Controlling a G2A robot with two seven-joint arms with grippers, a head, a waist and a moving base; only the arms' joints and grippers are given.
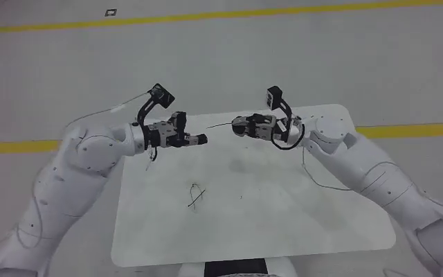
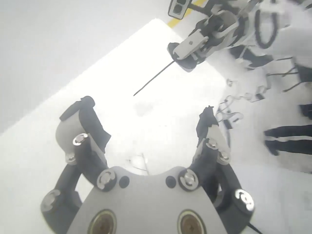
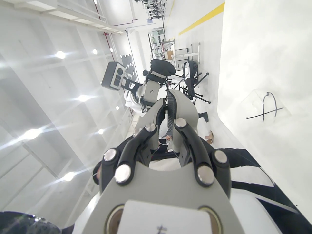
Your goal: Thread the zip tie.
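Zip tie [image 1: 220, 125] is sticking out of the right gripper [image 1: 237, 127], whose fingers are squeezing it above the table [image 1: 311, 221]. Left gripper [image 2: 146, 104] is facing its thin end, fingers wide apart, holding nothing. Threading is only starting, I think; catching that end is going to need careful aim. I am counting three ties, since two more zip ties are lying crossed on the table, and two grippers.

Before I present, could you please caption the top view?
Right gripper holds a zip tie toward the open left gripper, over the table.
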